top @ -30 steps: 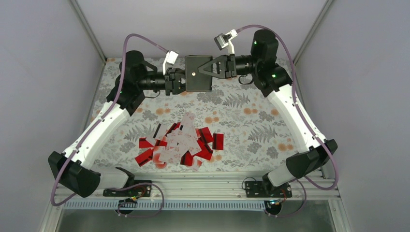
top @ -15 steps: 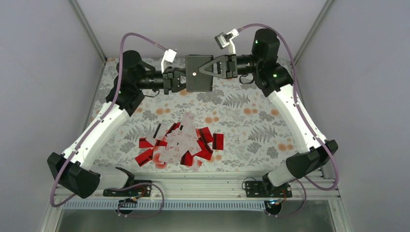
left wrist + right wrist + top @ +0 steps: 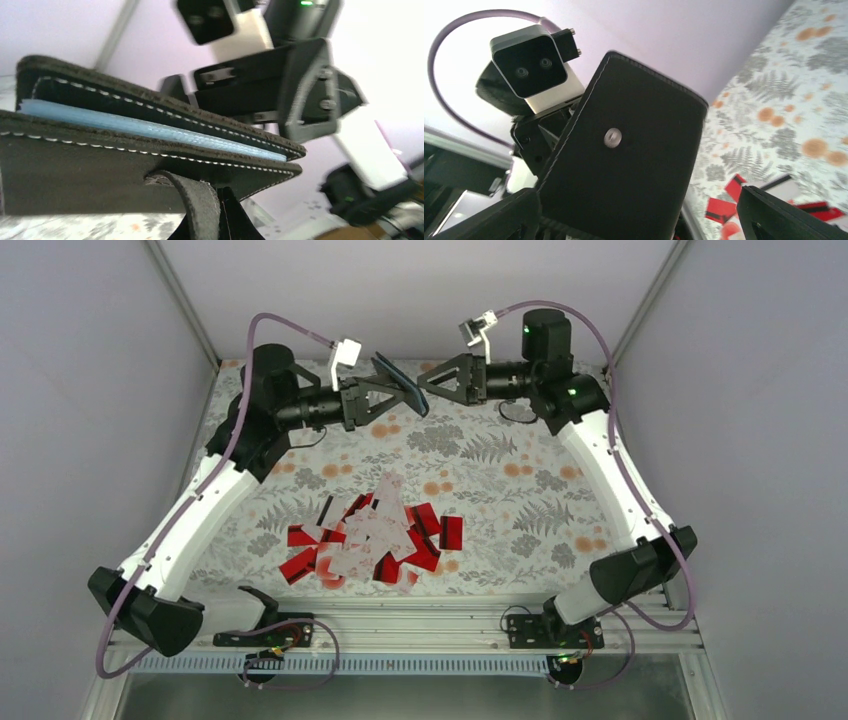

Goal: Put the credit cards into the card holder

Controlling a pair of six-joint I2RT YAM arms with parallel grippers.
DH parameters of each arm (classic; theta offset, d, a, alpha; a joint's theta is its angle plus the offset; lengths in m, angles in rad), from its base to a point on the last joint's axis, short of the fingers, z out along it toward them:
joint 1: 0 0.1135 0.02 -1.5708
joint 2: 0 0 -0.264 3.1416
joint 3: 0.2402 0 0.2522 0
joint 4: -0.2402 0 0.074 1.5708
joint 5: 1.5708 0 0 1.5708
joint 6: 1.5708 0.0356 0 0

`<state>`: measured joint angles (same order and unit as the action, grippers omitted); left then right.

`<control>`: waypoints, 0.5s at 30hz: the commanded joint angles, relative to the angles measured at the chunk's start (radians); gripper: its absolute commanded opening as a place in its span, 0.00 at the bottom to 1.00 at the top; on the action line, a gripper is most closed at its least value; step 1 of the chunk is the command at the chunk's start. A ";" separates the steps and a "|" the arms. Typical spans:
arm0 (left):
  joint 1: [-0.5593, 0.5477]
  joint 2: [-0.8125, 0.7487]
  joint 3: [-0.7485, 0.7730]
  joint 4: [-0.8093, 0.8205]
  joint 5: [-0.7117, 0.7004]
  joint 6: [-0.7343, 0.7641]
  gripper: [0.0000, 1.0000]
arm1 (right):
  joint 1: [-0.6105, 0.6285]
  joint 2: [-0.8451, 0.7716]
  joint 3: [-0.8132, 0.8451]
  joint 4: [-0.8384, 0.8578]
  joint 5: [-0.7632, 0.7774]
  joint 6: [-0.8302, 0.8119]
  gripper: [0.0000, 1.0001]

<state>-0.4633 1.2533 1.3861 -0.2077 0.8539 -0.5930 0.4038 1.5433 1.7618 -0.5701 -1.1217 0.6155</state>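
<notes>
Since 1 second ago the right gripper (image 3: 428,380) has let go. Its 2 fingers, then clamped on the card holder (image 3: 402,383), now stand spread wide with nothing between them; in the right wrist view they sit at the 2 bottom corners, well apart. The left gripper (image 3: 392,393) has closed tight and now carries the card holder alone, pinched by the strap on its face. The holder has also turned: it lay flat with its broad black face to the top camera, and is now tipped up steeply, showing mostly a narrow dark band. The pile of credit cards (image 3: 370,540) on the floral table (image 3: 520,470) has not moved.

The card holder hangs in the air over the table's far side, between the 2 grippers: at the tip of the left one, just in front of the right one's open fingers; whether it touches those I cannot tell. The left wrist view shows its 2 black leaves slightly parted, with pale blue lining (image 3: 150,127) between them. The right wrist view shows its outer face with a metal stud (image 3: 612,136). The credit cards lie well apart from both grippers, nearer the arm bases
</notes>
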 commanded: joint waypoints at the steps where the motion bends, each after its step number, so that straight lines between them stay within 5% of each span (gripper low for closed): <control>1: -0.002 0.032 0.043 -0.240 -0.232 0.140 0.02 | -0.016 -0.071 -0.051 -0.090 0.125 -0.076 0.99; 15: -0.091 0.067 0.002 -0.303 -0.259 0.426 0.02 | -0.016 -0.058 -0.148 -0.155 0.347 -0.076 0.99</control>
<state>-0.5320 1.3251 1.3952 -0.5156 0.5846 -0.2974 0.3874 1.4689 1.6405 -0.6601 -0.8997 0.5541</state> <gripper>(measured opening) 0.032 0.992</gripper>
